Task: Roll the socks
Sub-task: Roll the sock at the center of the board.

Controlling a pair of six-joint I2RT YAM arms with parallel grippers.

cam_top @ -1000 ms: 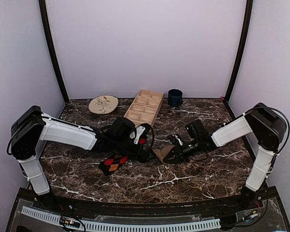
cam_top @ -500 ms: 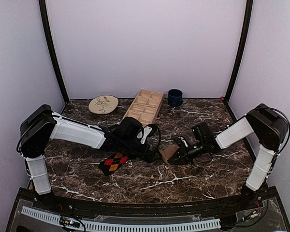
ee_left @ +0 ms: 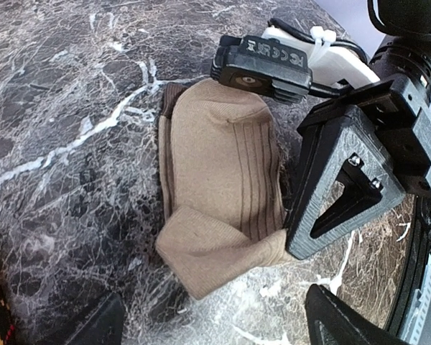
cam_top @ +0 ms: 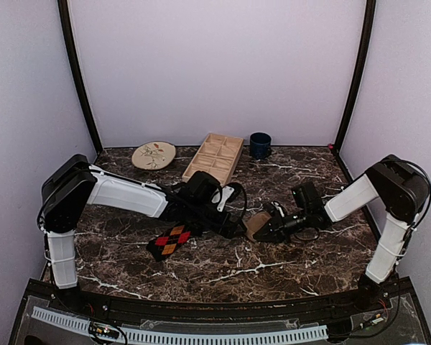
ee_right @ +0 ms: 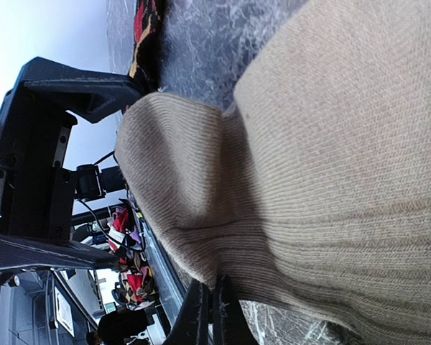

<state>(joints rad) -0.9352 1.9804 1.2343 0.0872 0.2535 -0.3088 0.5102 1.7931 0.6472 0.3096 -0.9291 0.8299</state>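
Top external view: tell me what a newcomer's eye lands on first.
At mid-table a folded tan sock is pinched by the right end effector, with the left end effector open beside it. Left of them, a black argyle sock lies flat on the dark marble table.

Some lettering can be read; the raised marks on the black camera housing (ee_left: 264,61) include CE and FC.
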